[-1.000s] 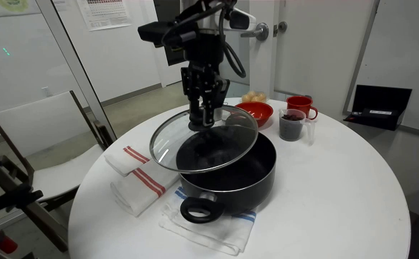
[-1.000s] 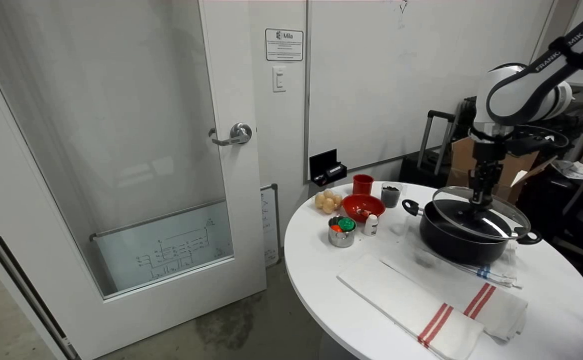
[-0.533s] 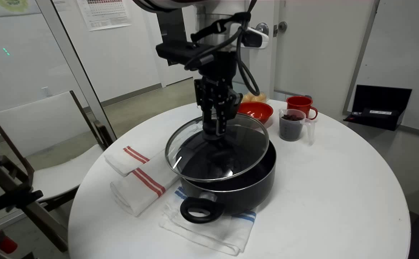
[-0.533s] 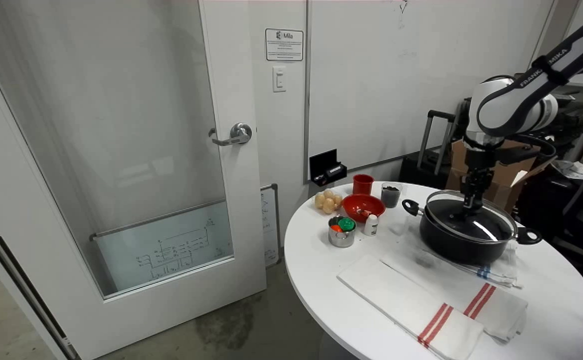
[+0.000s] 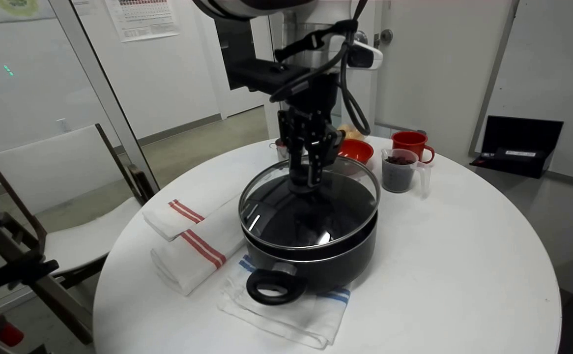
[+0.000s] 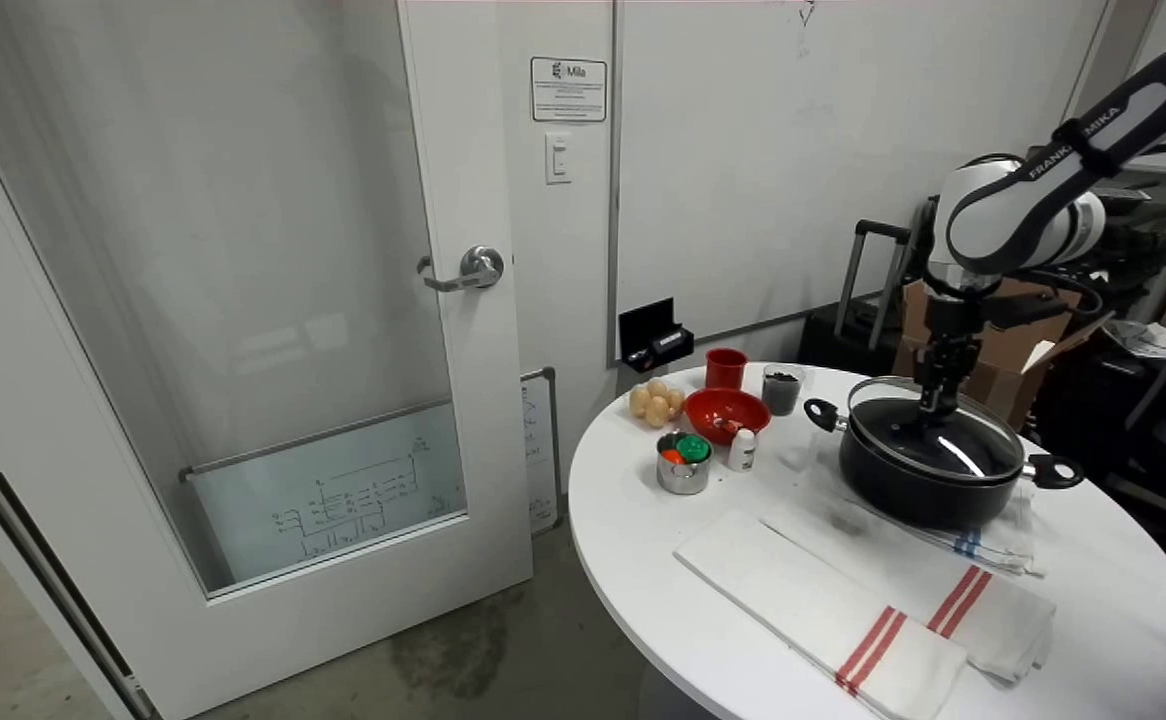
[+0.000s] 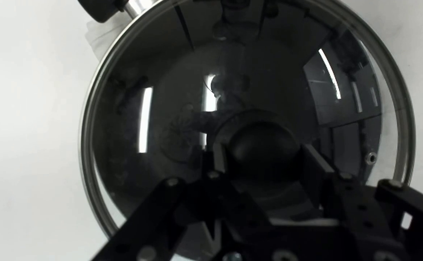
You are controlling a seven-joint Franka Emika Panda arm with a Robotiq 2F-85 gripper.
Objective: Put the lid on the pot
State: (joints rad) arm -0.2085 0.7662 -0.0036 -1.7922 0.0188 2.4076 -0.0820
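Observation:
The lid [image 5: 276, 221], clear glass with a metal rim, is over the black pot [image 5: 326, 273] in both exterior views. The lid [image 6: 973, 455] covers most of the pot [image 6: 903, 490] there too. Its near rim is slightly above the pot's rim in an exterior view, with a dark gap between; the lid looks a little tilted. My gripper [image 5: 305, 179] is shut on the lid's black knob; the gripper also shows in an exterior view [image 6: 938, 405]. In the wrist view, the fingers [image 7: 266, 159] are on both sides of the knob, and the lid [image 7: 182, 65] fills the middle.
A blue-striped towel [image 5: 291, 319] lies under the pot. Red-striped towels [image 5: 193, 260] lie beside it. A red bowl [image 6: 713, 405], red mug [image 5: 409, 142], measuring cup [image 5: 397, 177], metal cup [image 6: 683, 475], small white bottle [image 6: 742, 450] and several round beige items [image 6: 655, 402] stand around.
My gripper and the lid have moved down and across the pot, so the lid is now more centred over it. The lid is also less tilted. The pot has not moved.

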